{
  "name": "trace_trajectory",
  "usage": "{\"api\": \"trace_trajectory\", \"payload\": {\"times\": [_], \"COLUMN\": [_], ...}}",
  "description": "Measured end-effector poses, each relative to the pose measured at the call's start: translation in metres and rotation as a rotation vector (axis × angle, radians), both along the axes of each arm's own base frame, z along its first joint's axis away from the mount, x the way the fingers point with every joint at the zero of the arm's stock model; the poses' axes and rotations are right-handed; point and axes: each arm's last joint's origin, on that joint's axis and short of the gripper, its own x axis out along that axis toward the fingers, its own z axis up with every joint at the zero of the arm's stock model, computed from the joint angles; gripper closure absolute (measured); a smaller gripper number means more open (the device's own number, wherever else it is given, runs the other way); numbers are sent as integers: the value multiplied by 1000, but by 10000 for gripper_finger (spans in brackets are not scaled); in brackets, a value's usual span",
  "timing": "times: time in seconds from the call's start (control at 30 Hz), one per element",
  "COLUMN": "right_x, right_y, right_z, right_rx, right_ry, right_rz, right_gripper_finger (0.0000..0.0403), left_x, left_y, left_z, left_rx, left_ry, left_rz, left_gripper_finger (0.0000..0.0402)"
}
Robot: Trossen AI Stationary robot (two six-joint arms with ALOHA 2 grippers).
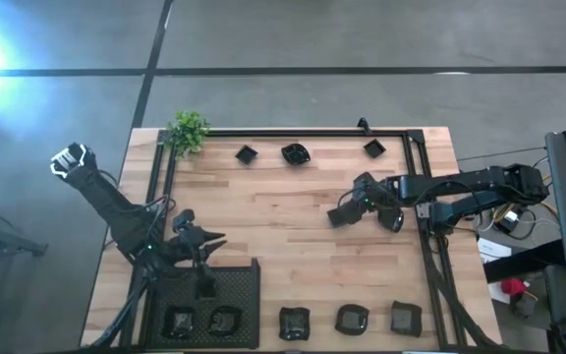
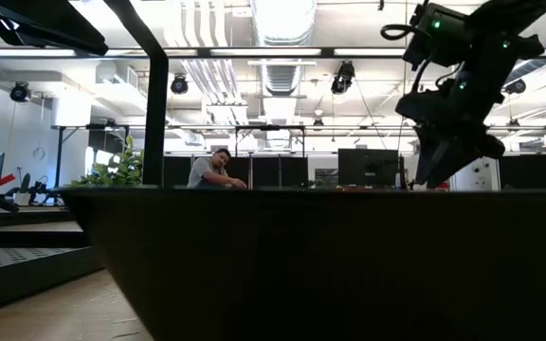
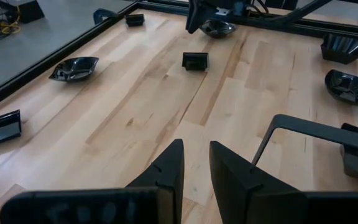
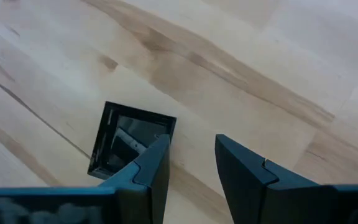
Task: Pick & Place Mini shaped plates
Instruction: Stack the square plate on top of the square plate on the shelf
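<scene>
Over the middle of the wooden table (image 1: pixel 293 246), toward its right side, the right gripper (image 4: pixel 191 163) hangs just above a small square black plate (image 4: pixel 122 147); its two dark fingers (image 4: pixel 151 168) stand a little apart with nothing between them, one fingertip over the plate's edge, though whether it touches the plate I cannot tell. From above, that same plate (image 1: pixel 341 215) lies at the gripper's tip, beside a rounder dish (image 1: pixel 390 218) under the arm. The left gripper (image 3: pixel 194 163) waits near the front left corner, above the black mesh tray (image 1: pixel 239 290), its fingers parted by a narrow gap and empty. Two mini plates sit in the tray (image 1: pixel 179 321) (image 1: pixel 224 320), three more line the front edge (image 1: pixel 294 321) (image 1: pixel 351 319) (image 1: pixel 406 318), and three rest along the back rail (image 1: pixel 246 153) (image 1: pixel 295 153) (image 1: pixel 373 148). A small green plant (image 1: pixel 188 131) stands at the back left corner. Beyond the table, a person (image 2: pixel 212 170) sits at a desk.
</scene>
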Motion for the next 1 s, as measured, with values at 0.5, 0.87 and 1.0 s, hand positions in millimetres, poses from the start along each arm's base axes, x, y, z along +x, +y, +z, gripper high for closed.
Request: {"api": "trace_trajectory", "payload": {"times": [0.5,0.87,1.0], "right_x": [-6,-10,-10], "right_y": [2,2,2], "right_z": [-29,-35,-36], "right_rx": [54,53,51], "right_ry": [-117,-107,-116], "right_rz": [-14,-16,-16], "right_gripper_finger": [280,280,280], "left_x": [0,0,0], "left_y": [0,0,0], "left_z": [0,0,0], "left_rx": [20,20,19], "left_ry": [8,8,8], "left_rz": [-11,-11,-11], "left_gripper_finger": [333,333,333]}}
